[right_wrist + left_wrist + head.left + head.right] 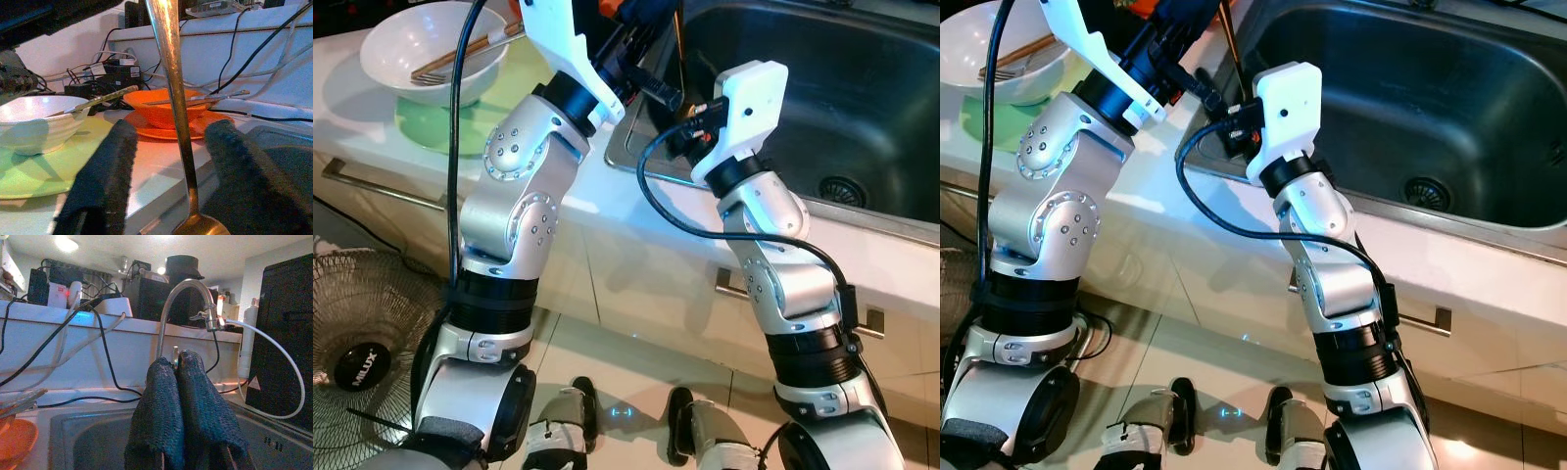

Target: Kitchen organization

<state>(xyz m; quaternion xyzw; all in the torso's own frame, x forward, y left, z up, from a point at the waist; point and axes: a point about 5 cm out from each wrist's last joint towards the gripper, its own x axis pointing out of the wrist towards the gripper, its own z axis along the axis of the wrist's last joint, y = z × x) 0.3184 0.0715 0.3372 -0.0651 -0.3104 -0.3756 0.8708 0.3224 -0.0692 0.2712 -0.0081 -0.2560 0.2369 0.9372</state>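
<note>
White counter (636, 230), tiled floor (607, 362), fan (357, 338)

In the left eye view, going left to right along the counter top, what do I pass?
White bowl with utensils, standing on a green plate → left arm → right wrist camera housing → steel sink with its drain.
</note>
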